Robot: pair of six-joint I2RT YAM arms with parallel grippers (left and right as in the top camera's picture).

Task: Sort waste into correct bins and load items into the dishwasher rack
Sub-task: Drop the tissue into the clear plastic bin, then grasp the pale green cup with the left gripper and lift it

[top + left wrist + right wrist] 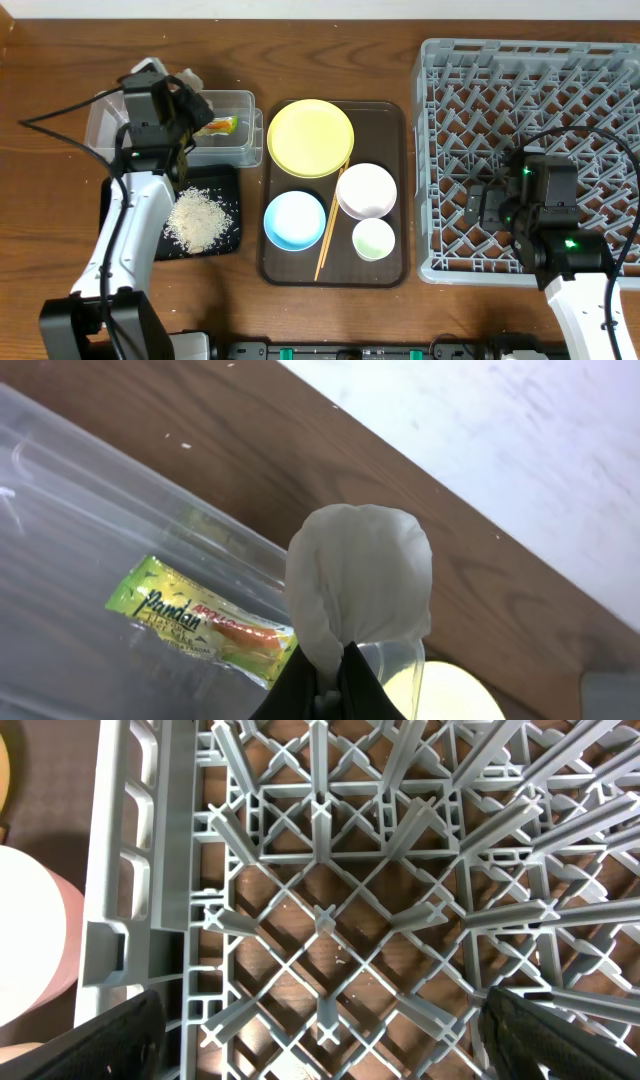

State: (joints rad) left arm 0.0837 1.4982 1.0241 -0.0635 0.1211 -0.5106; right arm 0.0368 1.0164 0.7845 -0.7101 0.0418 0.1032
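Dark brown wooden table (330, 315), grain running side to side, across the whole overhead view. Beyond the table's far edge, in the left wrist view, a pale whitish surface (500, 430) with faint grey streaks and specks; floor or wall, unclear. On the table, soft even light, mild sheen.

The tissue (360, 580) sat pinched in the left gripper (325, 695), just ahead of its fingertips and over the tub's (80, 540) rim. The wrapper (205, 625) lay in the tub below that gripper. The rack (320, 920) lay directly beneath the right gripper (325, 1040), with the white bowl (30, 950) outside it to that gripper's left.
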